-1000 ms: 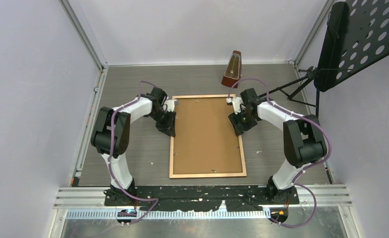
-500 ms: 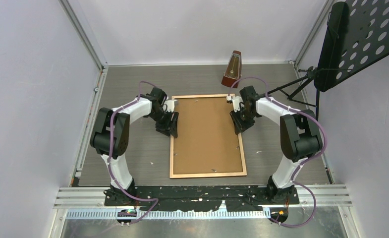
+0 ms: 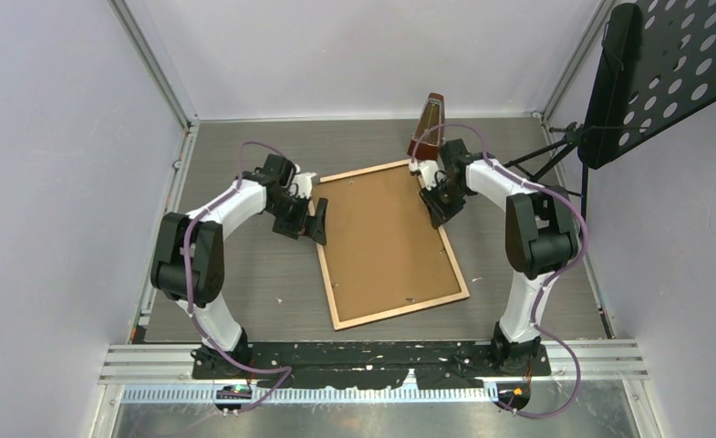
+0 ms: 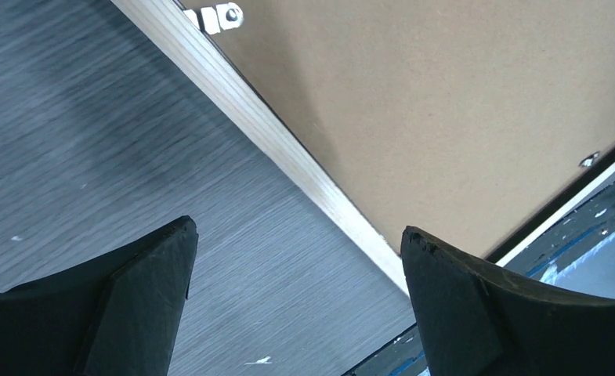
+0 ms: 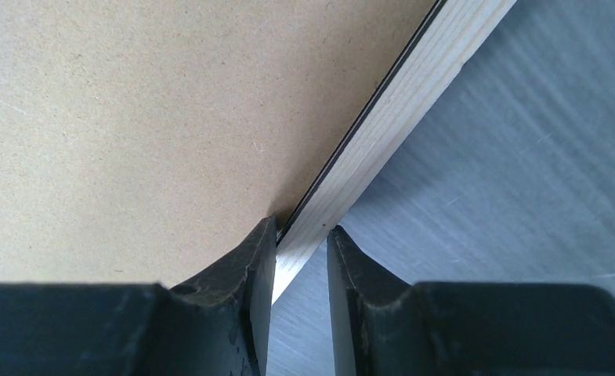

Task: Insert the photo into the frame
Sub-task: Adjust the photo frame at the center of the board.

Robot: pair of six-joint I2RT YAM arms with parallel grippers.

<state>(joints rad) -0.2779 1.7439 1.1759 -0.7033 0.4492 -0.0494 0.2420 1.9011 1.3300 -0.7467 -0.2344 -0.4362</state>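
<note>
The frame [image 3: 403, 310] lies face down and skewed on the table, its light wood rear border [image 4: 273, 133] showing. A brown hardboard backing sheet [image 3: 390, 242] fills it. The photo is hidden. My left gripper [image 3: 316, 222] stands wide open at the frame's left border, with part of the border between its fingers [image 4: 296, 227]. My right gripper [image 3: 434, 208] is shut on the frame's right border [image 5: 398, 110] near the far corner. One of its fingers sits on the backing sheet [image 5: 132, 117] side and the other on the outside [image 5: 302, 227].
A brown metronome [image 3: 427, 128] stands just beyond the frame's far right corner. A black perforated music stand [image 3: 664, 73] rises at the right, its legs reaching toward the right arm. A small metal clip [image 4: 218, 16] sits on the frame's rear. Walls enclose the table.
The frame has turned: its near end swung right and its far right corner moved back. The left gripper opened and moved only a little. The right gripper closed on the right border.
</note>
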